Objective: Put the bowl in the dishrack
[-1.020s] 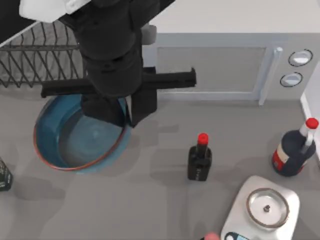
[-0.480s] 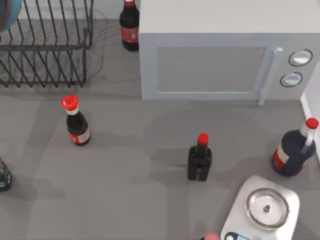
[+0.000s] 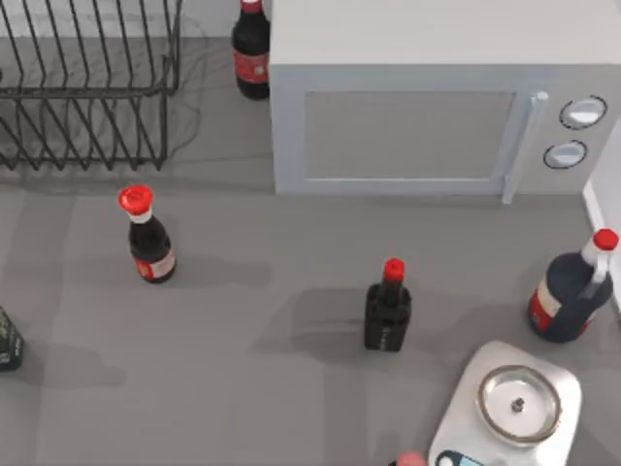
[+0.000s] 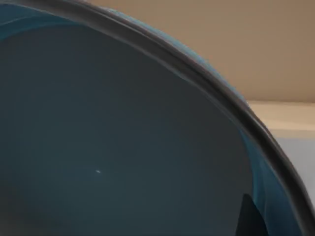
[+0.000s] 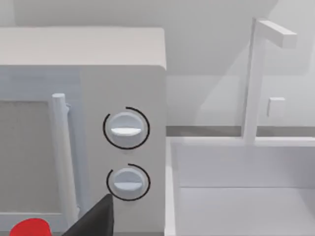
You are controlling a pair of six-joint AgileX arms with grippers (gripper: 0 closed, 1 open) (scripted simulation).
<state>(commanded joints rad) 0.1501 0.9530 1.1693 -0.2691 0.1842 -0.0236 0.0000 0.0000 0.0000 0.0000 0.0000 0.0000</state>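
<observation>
The wide, glossy teal-blue bowl (image 4: 123, 147) with its dark rim is seen close against the left wrist camera, above a pale surface. The left claw is clamped on it. The dark grey wire dishrack (image 3: 87, 92) stands at the table's far left, beside the light grey microwave (image 3: 437, 107).
</observation>
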